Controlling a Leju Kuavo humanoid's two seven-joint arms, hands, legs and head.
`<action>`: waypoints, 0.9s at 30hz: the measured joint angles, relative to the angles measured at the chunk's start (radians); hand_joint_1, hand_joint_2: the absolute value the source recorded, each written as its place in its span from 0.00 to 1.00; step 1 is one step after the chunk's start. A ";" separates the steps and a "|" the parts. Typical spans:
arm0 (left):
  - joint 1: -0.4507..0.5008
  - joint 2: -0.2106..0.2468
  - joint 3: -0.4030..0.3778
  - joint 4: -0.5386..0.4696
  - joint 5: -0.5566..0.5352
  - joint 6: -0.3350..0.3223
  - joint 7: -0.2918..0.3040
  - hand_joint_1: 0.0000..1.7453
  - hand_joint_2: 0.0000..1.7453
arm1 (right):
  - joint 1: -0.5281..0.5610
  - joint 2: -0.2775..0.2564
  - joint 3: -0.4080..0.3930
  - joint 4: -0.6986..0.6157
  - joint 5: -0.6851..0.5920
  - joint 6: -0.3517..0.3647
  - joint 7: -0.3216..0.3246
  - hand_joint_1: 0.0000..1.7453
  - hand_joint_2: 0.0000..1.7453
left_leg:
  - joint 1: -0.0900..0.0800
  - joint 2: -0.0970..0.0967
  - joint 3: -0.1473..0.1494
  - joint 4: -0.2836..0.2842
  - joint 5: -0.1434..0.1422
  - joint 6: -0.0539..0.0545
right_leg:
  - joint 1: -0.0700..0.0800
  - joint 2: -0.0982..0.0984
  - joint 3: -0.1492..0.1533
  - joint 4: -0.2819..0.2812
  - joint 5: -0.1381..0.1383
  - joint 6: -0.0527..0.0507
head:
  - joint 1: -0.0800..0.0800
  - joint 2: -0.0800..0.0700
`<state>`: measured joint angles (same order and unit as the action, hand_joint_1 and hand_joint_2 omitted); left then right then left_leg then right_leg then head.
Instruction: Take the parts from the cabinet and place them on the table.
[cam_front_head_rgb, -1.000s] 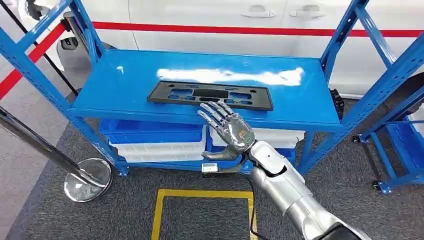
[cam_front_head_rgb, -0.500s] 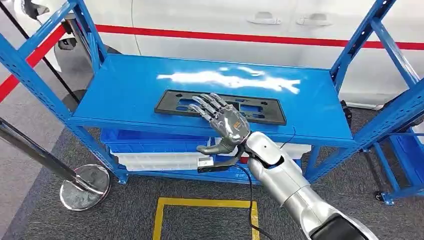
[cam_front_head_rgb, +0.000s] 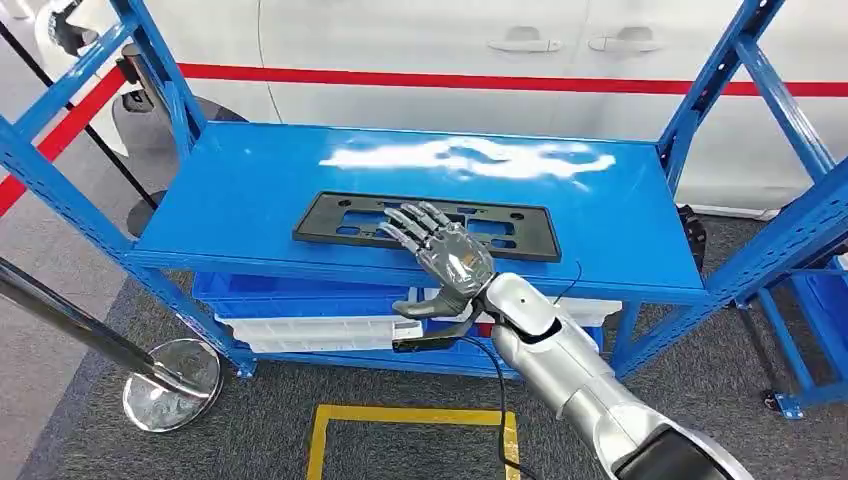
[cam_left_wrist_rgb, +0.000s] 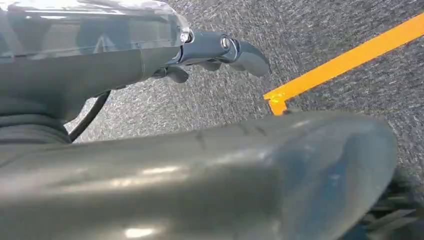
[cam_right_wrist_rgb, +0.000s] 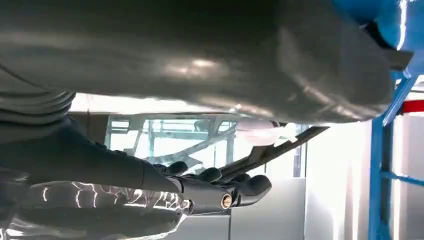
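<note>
A flat black plastic frame (cam_front_head_rgb: 330, 222) with cut-outs lies on the top shelf of the blue cabinet (cam_front_head_rgb: 240, 190). My right hand (cam_front_head_rgb: 450, 262) reaches over the shelf's front edge. Its spread fingers (cam_front_head_rgb: 410, 222) lie over the middle of the frame and its thumb hangs below the shelf edge. It grips nothing. In the right wrist view the dark fingers (cam_right_wrist_rgb: 220, 190) stretch out before a window and white panels. My left hand (cam_left_wrist_rgb: 220, 50) hangs over the grey carpet, holding nothing.
Blue (cam_front_head_rgb: 290, 290) and white bins (cam_front_head_rgb: 310, 330) sit on the lower shelf. A chrome stanchion base (cam_front_head_rgb: 170, 385) stands at the left, yellow floor tape (cam_front_head_rgb: 410, 415) in front. A white car (cam_front_head_rgb: 400, 40) is behind, and another blue rack (cam_front_head_rgb: 810, 300) is at the right.
My right hand has moved forward from the shelf's front edge to lie over the black frame. The camera has shifted slightly; the frame itself has not moved on the shelf.
</note>
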<state>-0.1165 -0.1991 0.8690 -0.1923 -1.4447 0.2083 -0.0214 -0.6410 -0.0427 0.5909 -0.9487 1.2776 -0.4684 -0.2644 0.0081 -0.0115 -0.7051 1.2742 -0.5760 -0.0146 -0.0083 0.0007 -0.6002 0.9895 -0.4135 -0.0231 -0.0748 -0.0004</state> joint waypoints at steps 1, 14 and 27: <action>0.001 0.000 0.000 0.000 -0.002 -0.002 0.000 0.00 0.00 | 0.001 0.000 0.002 0.006 0.005 0.001 0.005 0.00 0.00 | 0.001 0.001 -0.027 0.048 -0.008 -0.003 | 0.000 0.000 0.000 0.001 -0.001 0.000 | 0.000 0.000; -0.011 0.002 -0.006 0.000 0.002 0.000 0.001 0.00 0.00 | -0.073 0.033 0.003 0.139 0.002 0.061 0.061 0.00 1.00 | 0.004 0.005 0.113 -0.269 0.153 0.046 | -0.002 0.002 -0.071 0.185 -0.117 0.053 | 0.000 0.000; -0.007 0.001 -0.006 0.000 0.004 0.000 0.008 0.00 0.00 | -0.150 0.064 0.003 0.270 0.040 0.018 0.127 0.00 1.00 | -0.001 0.003 0.107 -0.244 0.127 0.006 | -0.003 0.000 -0.004 0.011 -0.006 0.012 | 0.000 0.000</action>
<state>-0.1235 -0.1984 0.8625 -0.1919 -1.4408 0.2079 -0.0130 -0.7913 0.0218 0.5943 -0.6782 1.3180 -0.4505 -0.1373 0.0070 -0.0082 -0.5977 1.0298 -0.4494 -0.0087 -0.0114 0.0005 -0.6039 1.0005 -0.4195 -0.0112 -0.0744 -0.0004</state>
